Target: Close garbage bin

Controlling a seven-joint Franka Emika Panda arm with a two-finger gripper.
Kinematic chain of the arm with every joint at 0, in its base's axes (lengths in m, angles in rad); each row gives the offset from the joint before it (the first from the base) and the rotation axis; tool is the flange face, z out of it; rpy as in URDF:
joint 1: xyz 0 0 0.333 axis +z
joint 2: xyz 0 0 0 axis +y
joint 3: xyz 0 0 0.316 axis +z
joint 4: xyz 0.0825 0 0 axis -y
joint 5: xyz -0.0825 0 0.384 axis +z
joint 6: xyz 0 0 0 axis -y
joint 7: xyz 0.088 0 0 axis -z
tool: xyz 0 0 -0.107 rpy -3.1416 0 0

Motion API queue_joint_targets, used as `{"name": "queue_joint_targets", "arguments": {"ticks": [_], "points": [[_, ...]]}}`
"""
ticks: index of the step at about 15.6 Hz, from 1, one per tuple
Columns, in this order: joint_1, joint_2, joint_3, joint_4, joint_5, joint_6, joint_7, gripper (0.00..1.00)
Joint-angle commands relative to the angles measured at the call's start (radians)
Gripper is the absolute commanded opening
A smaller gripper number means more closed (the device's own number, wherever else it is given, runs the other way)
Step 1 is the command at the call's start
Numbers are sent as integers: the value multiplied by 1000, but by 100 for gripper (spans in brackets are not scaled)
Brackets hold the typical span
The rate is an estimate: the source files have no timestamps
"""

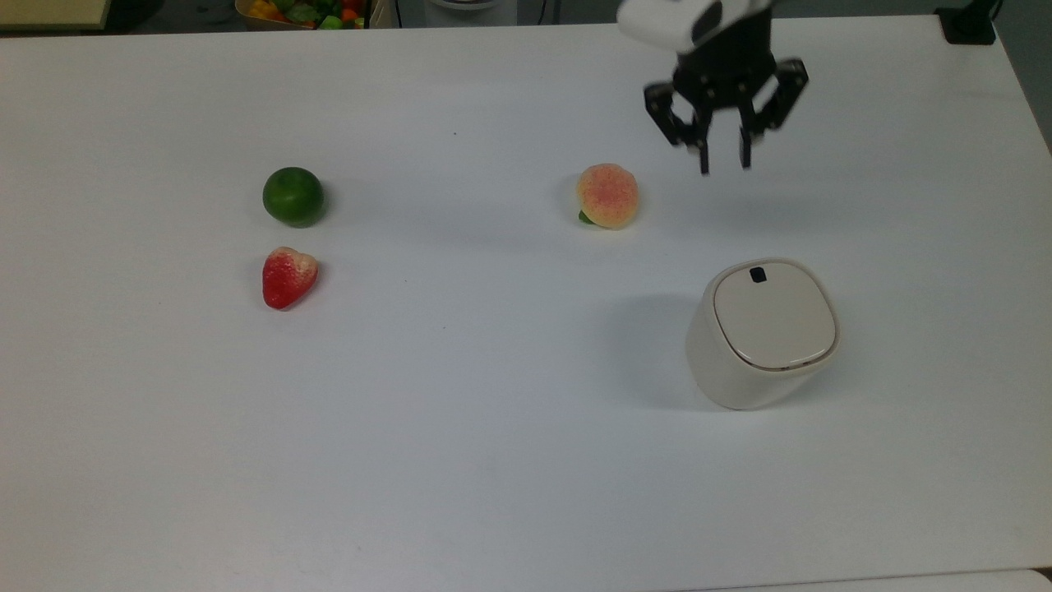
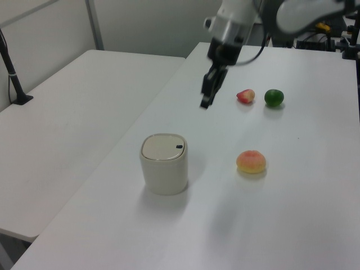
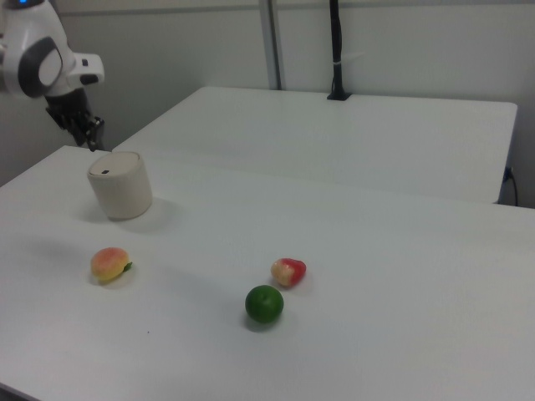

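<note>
The cream-white garbage bin [image 1: 744, 370] stands on the white table at the top view's right, with its flat lid [image 1: 774, 318] lying down flush on the rim and a small black mark [image 1: 757, 275] near the lid's far edge. It also stands in the left view as the bin [image 2: 163, 169] and in the right view as the bin [image 3: 120, 185]. My gripper [image 1: 724, 165] hangs in the air well above and behind the bin, open with a narrow gap and nothing between its fingers. The gripper [image 2: 205, 102] points down, apart from the lid, and the gripper [image 3: 92, 141] sits beyond the bin's far side.
A peach [image 1: 607, 196] lies to the top view's left of the bin. A green lime [image 1: 293, 196] and a red strawberry [image 1: 288, 276] lie farther left. A bowl of mixed produce [image 1: 304, 11] sits past the table's far edge. A second table [image 2: 73, 112] adjoins this one.
</note>
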Motion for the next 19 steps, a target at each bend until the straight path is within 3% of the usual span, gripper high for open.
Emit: {"name": "queue_joint_targets", "arguments": {"ticks": [1,2,4,8,11,13,16,19], "points": [[-45,-128,-2,-41,36,-160,-40,71],[-51,-150,-4,-41,36,-200,-40,85],[-79,-199,-11,-41,35,-272,-51,100],[-122,-276,-43,-39,33,-409,-72,100],[-124,-308,-122,-39,30,-490,-74,100],[-122,-317,-203,-39,33,-509,-86,100],[-128,-328,-257,-41,21,-507,-164,100],[-174,-325,-264,-50,18,-492,-345,100]]}}
